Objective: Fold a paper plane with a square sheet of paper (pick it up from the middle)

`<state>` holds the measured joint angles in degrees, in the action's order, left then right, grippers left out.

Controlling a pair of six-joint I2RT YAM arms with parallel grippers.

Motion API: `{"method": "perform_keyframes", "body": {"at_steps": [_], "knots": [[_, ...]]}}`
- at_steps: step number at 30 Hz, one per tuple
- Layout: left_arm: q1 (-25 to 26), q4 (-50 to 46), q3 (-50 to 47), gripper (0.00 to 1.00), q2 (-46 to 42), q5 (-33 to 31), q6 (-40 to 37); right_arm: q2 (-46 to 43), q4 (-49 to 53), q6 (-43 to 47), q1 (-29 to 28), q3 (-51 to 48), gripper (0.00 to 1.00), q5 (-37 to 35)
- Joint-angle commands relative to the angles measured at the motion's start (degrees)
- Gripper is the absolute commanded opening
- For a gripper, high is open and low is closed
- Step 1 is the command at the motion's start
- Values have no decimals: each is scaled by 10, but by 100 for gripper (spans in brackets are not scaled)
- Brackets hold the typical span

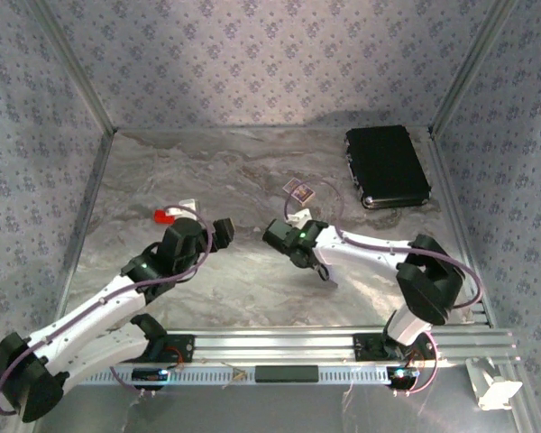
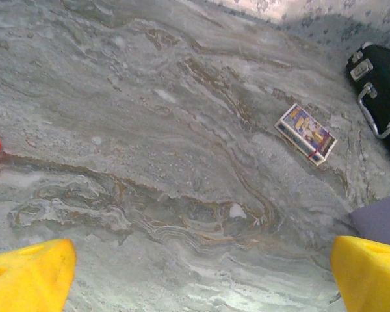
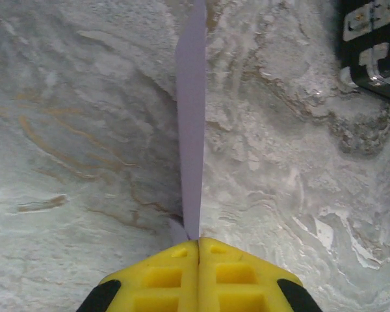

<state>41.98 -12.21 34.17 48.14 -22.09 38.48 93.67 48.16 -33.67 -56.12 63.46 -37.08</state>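
The right pincer [image 3: 199,244] is clamped tight on the pale lilac paper [image 3: 192,130], held edge-on over the bench [image 3: 65,130], on the near side of the black case [image 3: 370,45]. The left pincer [image 2: 201,263] gapes wide, empty.

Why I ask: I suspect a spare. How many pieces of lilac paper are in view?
1: the lilac sheet of paper, pinched edge-on in the shut right gripper. Another could hide under the arms.

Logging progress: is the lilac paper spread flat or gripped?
Gripped: the shut right gripper pinches the lilac paper, a sheet held edge-on, not spread flat.
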Motion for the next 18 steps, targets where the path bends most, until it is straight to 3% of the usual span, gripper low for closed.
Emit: {"method": "perform_keyframes", "body": {"at_steps": [1,9,18], "knots": [[-5,-5,-8,100,-19,-24,-1,37,11,-19,-15,37,0,9],[-6,-24,-9,100,-37,-37,2,91,0,-36,-29,88,1,56],[-10,-54,10,100,-23,-11,-11,75,-130,-28,-3,54,12,211]]}}
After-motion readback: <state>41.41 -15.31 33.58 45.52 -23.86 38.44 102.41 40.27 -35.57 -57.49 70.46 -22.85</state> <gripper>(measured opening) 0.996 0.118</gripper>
